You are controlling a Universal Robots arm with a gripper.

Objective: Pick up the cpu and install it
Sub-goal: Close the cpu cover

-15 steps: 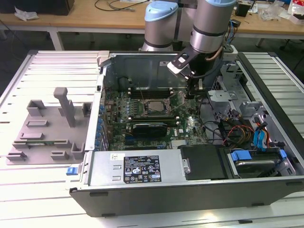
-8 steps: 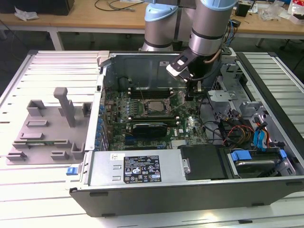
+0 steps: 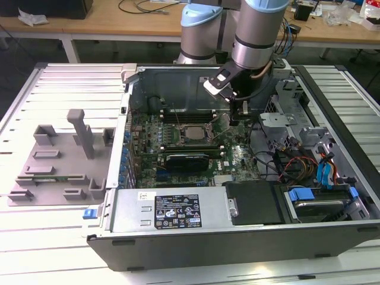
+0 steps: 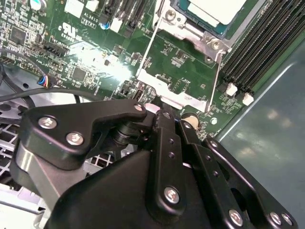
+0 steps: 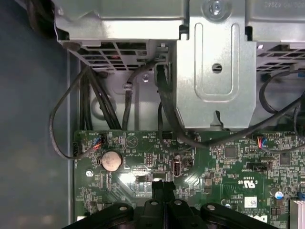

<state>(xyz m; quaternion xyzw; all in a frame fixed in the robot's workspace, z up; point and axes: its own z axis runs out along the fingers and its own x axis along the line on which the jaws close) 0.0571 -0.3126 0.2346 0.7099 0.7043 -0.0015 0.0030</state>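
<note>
The cpu [image 3: 189, 134] lies flat in the socket on the green motherboard, with the metal bracket around its silver top; in the second wrist view the cpu [image 4: 213, 9] shows inside that frame. My gripper [image 3: 236, 119] hangs inside the open computer case, to the exterior view's right of the socket and low over the board. Its black fingers [image 4: 164, 119] are pressed together with nothing between them, their tips by the socket's thin wire lever [image 4: 148, 52] and steel plate. In the first wrist view the gripper [image 5: 163, 185] is shut above the board.
Memory slots [image 4: 267, 43] run beside the socket. A black card [image 3: 187, 159] stands just in front of it. A steel drive cage [image 5: 214, 71] and black cables [image 5: 95, 95] crowd the right side. A coin battery [image 5: 112, 160] sits on the board. Grey fixture blocks [image 3: 59, 160] lie outside the case.
</note>
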